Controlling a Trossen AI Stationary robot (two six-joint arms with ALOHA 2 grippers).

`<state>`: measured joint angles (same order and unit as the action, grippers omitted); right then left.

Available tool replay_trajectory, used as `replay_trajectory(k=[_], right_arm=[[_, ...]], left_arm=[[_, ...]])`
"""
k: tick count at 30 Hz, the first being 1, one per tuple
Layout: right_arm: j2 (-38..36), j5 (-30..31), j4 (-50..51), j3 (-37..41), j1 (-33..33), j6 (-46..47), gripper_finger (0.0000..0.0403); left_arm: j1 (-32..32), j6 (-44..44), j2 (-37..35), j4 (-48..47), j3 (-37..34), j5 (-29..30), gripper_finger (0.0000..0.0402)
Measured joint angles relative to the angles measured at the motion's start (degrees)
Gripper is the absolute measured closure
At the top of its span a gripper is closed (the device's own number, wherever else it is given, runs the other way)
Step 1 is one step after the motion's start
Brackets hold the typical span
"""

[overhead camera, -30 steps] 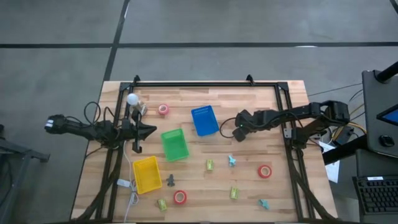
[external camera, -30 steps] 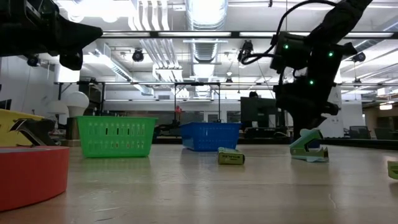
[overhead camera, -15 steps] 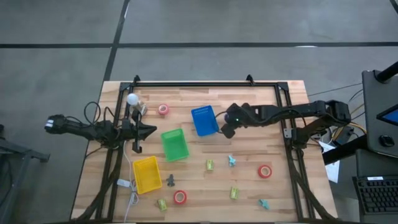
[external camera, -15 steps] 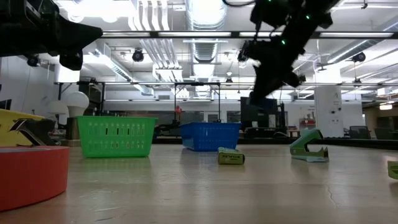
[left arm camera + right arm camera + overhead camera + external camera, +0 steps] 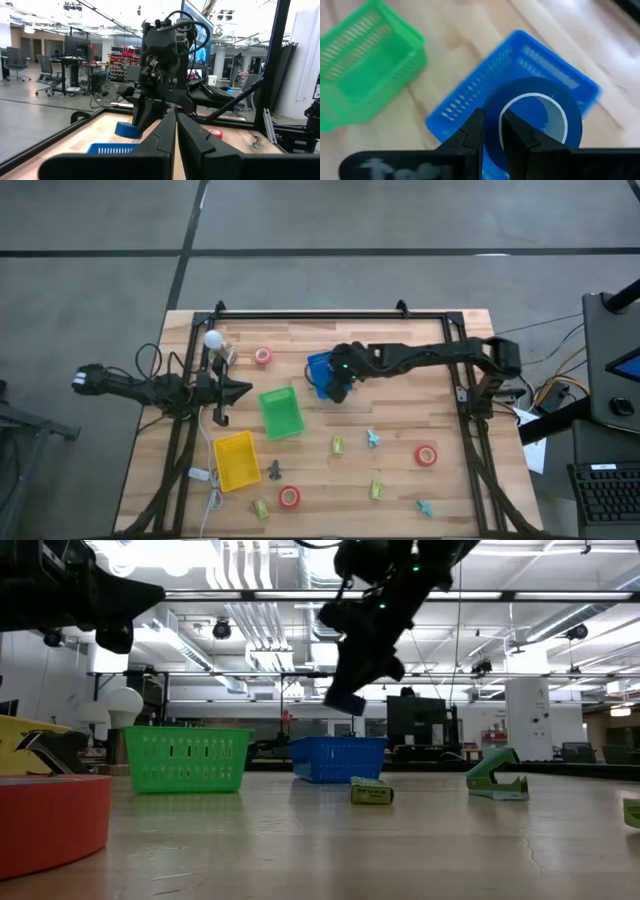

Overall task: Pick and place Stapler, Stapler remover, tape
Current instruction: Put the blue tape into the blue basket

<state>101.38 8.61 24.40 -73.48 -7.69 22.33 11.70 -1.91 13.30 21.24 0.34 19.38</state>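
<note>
One blue tape roll (image 5: 532,120) was pinched edge-on between the fingers of your right gripper (image 5: 492,131), which hung above the blue bin (image 5: 321,371). From the table-level camera the roll (image 5: 345,702) sat clear of that bin's rim (image 5: 337,744), with open air between them. Looking down past the wrist, the ring lay over the bin's mesh floor, toward one long wall rather than dead centre.

To finish this step cleanly, you would have wanted the roll centred over the bin's opening before letting go, since a ring dropped near a wall can strike the rim and roll off across the table (image 5: 420,345). Lowering closer to the bin first would probably have cut the bounce. I judge that release needed only a small parting of the fingers, as the grip was on the roll's thin wall.

Your left gripper (image 5: 240,390) waited well to the side of the blue bin, beyond the green bin (image 5: 281,412), its fingers (image 5: 197,142) closed together on nothing. Other red tape rolls (image 5: 426,455) lay on the wood well away from the blue bin.
</note>
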Motion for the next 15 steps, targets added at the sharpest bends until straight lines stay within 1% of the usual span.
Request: replay_trajectory(k=[4,7,15], right_arm=[[3.7,-0.7,3.7,-4.1,-1.5,-1.4,0.0359],[5.5,-0.9,3.8,-5.9,-2.3,-2.4,0.0358],[8.9,-1.3,3.2,-7.6,-3.8,-3.0,0.0355]], left_arm=[[0.0,0.0,0.0,-0.4,0.0,0.0,0.0378],[0.0,0.0,0.0,-0.4,0.0,0.0,0.0378],[0.0,0.0,0.0,-0.9,0.0,0.0,0.0378]])
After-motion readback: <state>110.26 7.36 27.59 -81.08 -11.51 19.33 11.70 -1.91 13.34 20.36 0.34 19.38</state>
